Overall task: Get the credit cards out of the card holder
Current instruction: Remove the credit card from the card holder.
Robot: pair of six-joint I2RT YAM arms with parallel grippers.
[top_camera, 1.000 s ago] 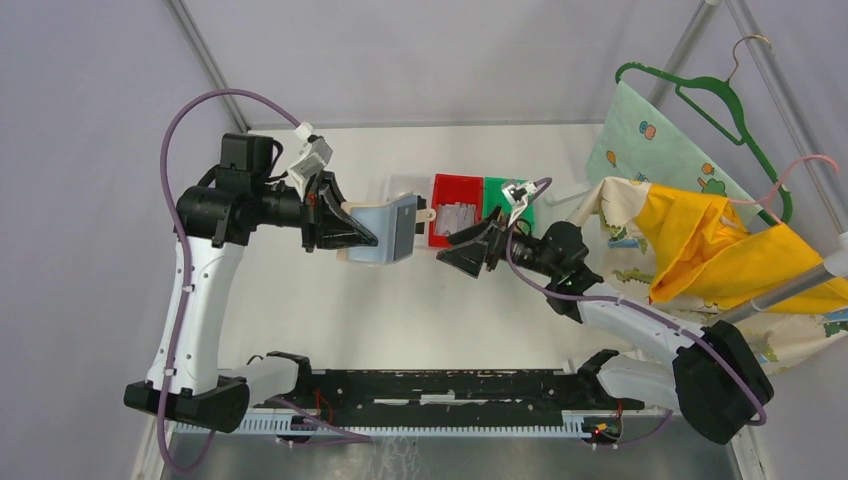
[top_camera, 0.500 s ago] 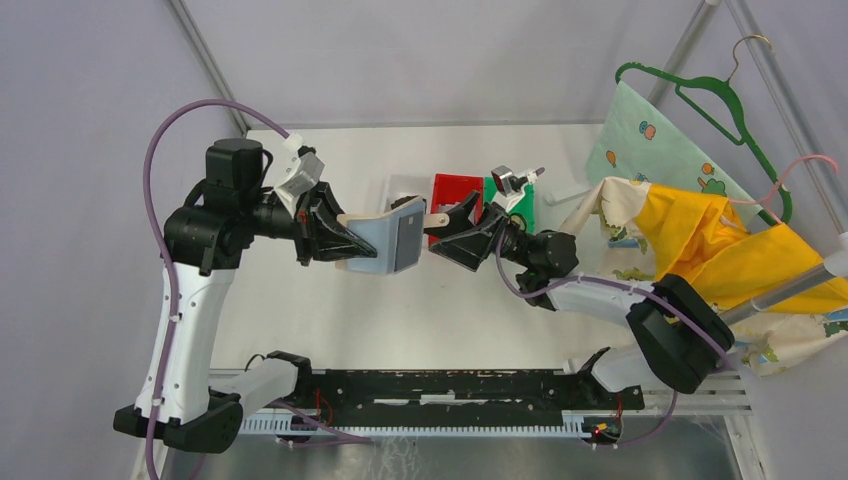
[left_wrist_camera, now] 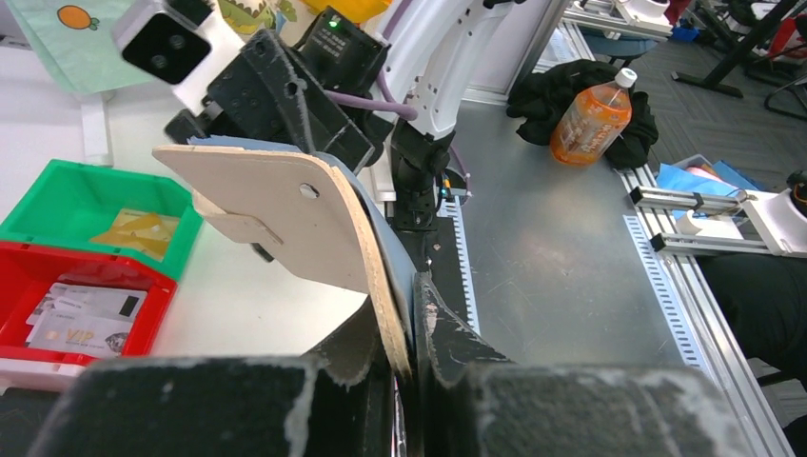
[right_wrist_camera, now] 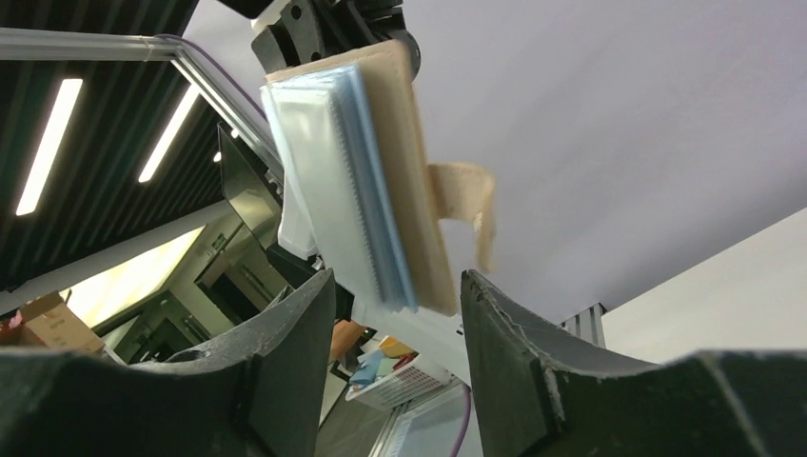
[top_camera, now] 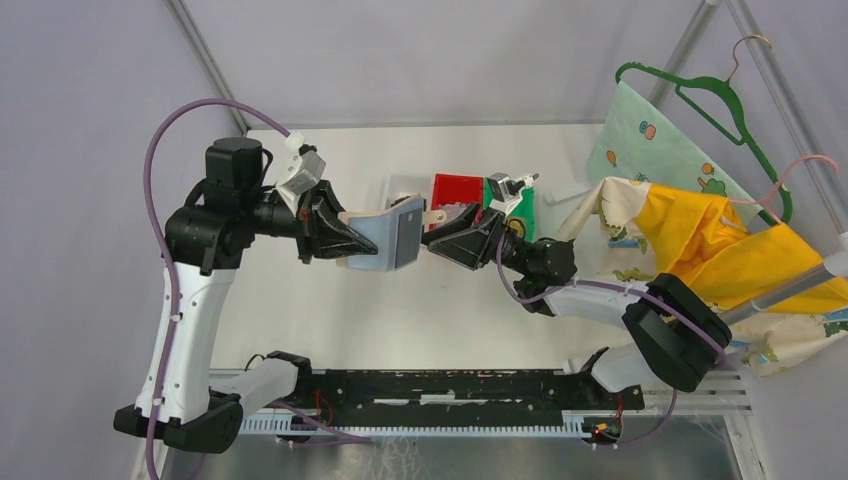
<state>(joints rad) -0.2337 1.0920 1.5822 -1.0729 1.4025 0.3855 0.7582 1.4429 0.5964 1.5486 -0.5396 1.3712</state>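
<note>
We see the left end effector (top_camera: 358, 244) clamped on the card holder (top_camera: 396, 240), the right end effector (top_camera: 434, 238) parted beside its edge.

Robotics lab: grey enclosure walls (top_camera: 420, 60), aluminium rails (left_wrist_camera: 659, 276) (strip lights (right_wrist_camera: 48, 133) overhead).

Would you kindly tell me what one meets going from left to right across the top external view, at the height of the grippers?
left gripper → card holder → right gripper → yellow cloth
</note>
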